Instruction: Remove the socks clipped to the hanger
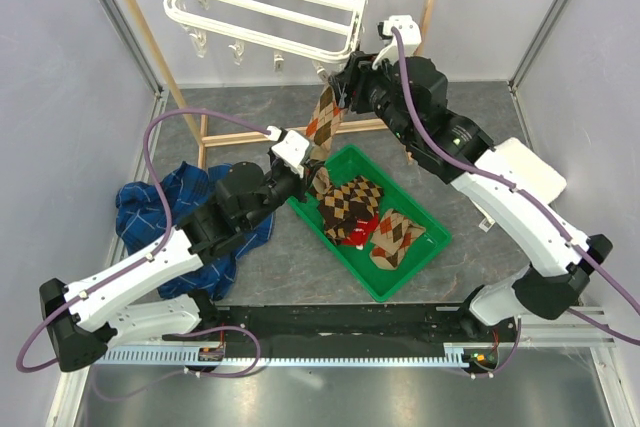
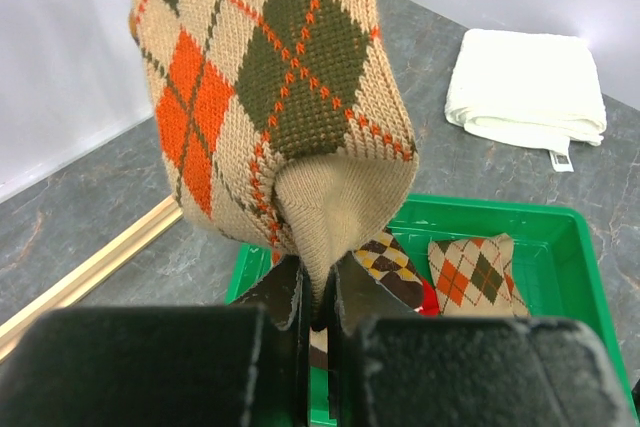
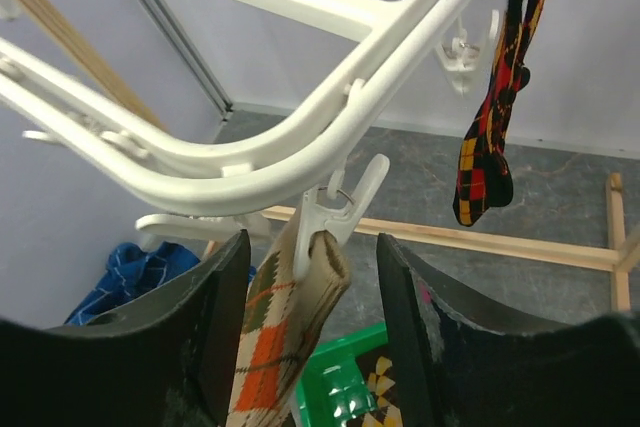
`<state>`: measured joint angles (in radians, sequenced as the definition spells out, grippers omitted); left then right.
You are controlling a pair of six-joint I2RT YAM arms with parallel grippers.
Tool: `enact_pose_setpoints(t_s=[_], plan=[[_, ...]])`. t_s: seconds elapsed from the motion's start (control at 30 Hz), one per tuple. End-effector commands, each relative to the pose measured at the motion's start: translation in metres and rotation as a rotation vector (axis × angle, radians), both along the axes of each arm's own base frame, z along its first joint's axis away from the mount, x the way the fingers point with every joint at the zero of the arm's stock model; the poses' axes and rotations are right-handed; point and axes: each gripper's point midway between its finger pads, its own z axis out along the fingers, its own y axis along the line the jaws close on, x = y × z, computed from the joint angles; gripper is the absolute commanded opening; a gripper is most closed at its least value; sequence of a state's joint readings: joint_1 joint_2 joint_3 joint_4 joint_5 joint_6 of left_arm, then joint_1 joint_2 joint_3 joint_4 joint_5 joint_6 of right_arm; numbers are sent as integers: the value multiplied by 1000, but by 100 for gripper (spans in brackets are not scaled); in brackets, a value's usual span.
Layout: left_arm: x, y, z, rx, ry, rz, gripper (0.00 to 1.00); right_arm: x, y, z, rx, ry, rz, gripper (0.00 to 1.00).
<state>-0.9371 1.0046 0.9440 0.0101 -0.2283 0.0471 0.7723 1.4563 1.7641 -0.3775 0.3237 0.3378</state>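
Tan argyle sock (image 2: 280, 97) on hanger (image 3: 300, 152): release step.
L gripper (image 2: 318, 297) nips toe, 6 o'clock of clip (image 3: 335, 212); R gripper (image 3: 312, 247) wide, astride clip. Nxt: squeeze, tug down.

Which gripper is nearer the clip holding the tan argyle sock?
Right. The right gripper has its open jaws on either side of the clip under the hanger. The left gripper is lower down, shut on the lower end of the sock.

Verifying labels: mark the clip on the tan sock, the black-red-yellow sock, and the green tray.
clip (image 3: 322, 227): right wrist view, on its lower body.
black-red-yellow sock (image 3: 490, 127): right wrist view, mid-length of the hanging part.
green tray (image 1: 338, 252): top view, on its left rim.
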Motion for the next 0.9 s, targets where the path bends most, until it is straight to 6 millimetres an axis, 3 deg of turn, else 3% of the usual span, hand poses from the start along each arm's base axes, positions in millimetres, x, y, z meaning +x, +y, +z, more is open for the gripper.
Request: enact_pose_setpoints(t_s=[0.0,0.6,0.87], plan=[[-3,1,16,-27,-42,-19,2,5,-11,23,9,-45,-62,58],[-4,-1,12,-22,-32,-26,2,25,0,26,44,-44,-107,48],[-3,-1,12,-21,-33,-26,2,26,2,34,84,-65,-105,57]])
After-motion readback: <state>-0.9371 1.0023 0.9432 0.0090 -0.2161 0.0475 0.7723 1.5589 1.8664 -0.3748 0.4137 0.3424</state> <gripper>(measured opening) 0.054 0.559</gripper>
